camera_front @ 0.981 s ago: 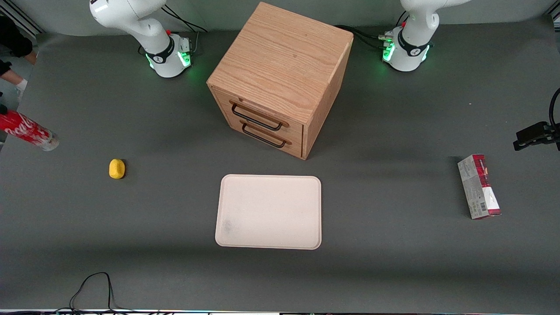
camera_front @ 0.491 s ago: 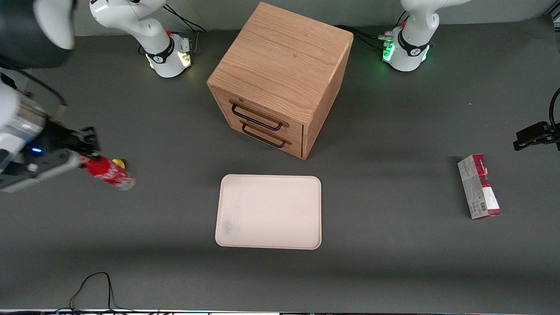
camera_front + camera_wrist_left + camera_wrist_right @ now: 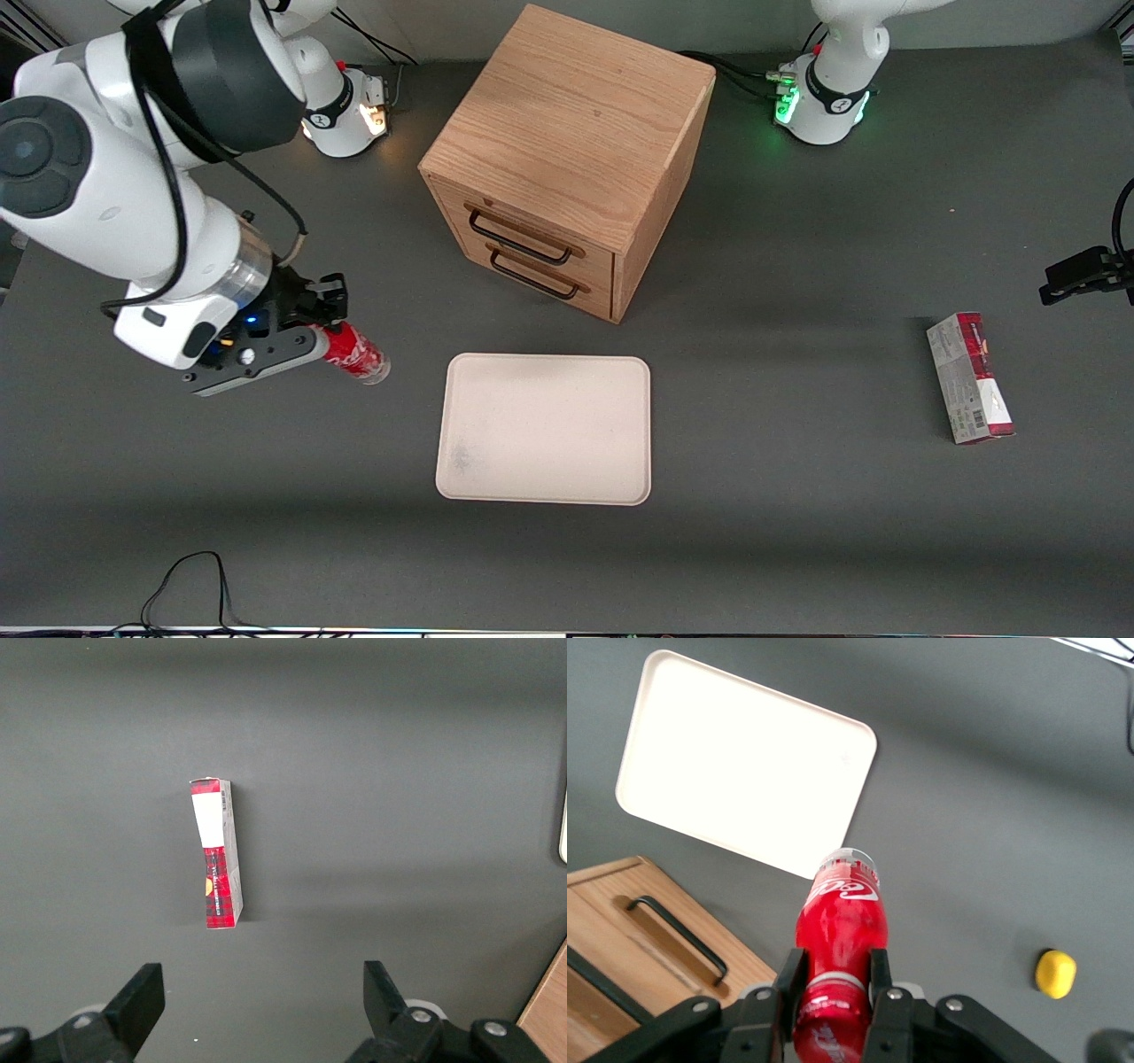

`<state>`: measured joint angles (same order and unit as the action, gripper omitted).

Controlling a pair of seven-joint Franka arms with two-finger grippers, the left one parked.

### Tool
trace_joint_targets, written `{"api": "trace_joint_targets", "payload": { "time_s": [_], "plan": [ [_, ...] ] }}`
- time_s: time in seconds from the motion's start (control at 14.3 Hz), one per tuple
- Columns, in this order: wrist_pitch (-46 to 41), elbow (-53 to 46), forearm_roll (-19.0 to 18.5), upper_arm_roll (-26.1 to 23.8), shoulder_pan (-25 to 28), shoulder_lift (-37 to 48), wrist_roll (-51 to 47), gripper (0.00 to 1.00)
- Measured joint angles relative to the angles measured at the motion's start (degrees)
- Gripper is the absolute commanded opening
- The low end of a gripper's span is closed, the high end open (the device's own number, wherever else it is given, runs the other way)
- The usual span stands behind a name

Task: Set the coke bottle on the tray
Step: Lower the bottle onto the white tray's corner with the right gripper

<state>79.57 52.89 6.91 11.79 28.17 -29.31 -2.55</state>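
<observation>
Two black fingers of the pincer clamp the coke bottle near its capped end, carrying it tilted above the counter, clear base leading, just short of the tray toward the working arm's end. Gripped so high, it could swing or slip, and released at this lean it would likely topple or roll off the low rim. White script on the red body looks like Coca-Cola lettering; the distant carton print is unreadable.
</observation>
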Motion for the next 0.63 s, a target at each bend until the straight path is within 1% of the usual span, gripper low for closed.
{"api": "trace_joint_targets", "payload": {
  "time_s": [0.14, 0.28, 0.63],
  "plan": [
    [0.2, -0.1, 0.0, -1.7, 0.0, -0.1, -2.1, 0.00],
    [1.0, -0.1, 0.0, -2.4, -0.1, -0.9, -2.5, 0.00],
    [7.9, 0.0, 0.0, -2.5, -0.3, -8.5, -2.5, 0.00]
  ]
}}
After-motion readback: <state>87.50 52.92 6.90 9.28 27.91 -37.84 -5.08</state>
